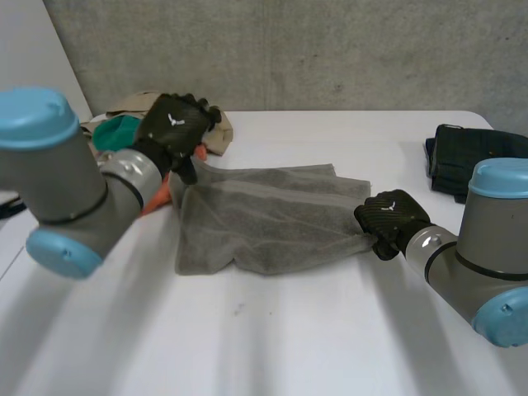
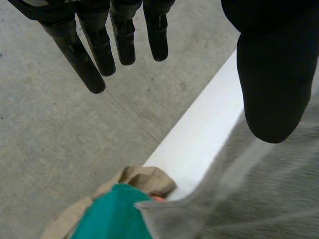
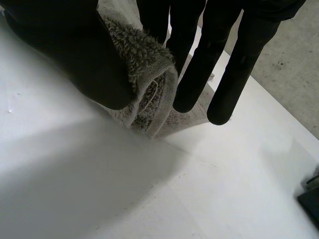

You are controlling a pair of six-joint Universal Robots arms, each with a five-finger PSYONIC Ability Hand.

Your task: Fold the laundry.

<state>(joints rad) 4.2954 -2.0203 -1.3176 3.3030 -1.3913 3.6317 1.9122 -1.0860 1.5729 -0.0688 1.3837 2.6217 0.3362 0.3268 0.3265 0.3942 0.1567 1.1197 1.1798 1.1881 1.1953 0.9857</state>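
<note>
Although the grey towel (image 1: pixel 264 210) lies opened out on the white bench (image 1: pixel 330 330), part of it is already folded over. It is rumpled along its near edge, and I judge the work on it to be under way: it wants pulling flat before it can be folded further.

The right hand (image 1: pixel 392 216) is at the towel's right edge, and its wrist view shows thumb and fingers clamped on a bunched bit of that edge. The left hand (image 1: pixel 175 124) is at the far left corner. Its fingers are straight and spread well apart from the thumb, with no cloth between them. The thumb hangs over the towel, but whether it touches the cloth is hard to make out.

A pile of clothes (image 1: pixel 115 130) in tan, green and orange waits at the far left of the bench, unfolded, so most of the laundry is left to do. A dark folded cloth (image 1: pixel 466 157) at the far right looks already dealt with. The left arm covers part of the pile, the right arm cuts off the dark cloth's near side, and how many pieces the pile holds cannot be told.
</note>
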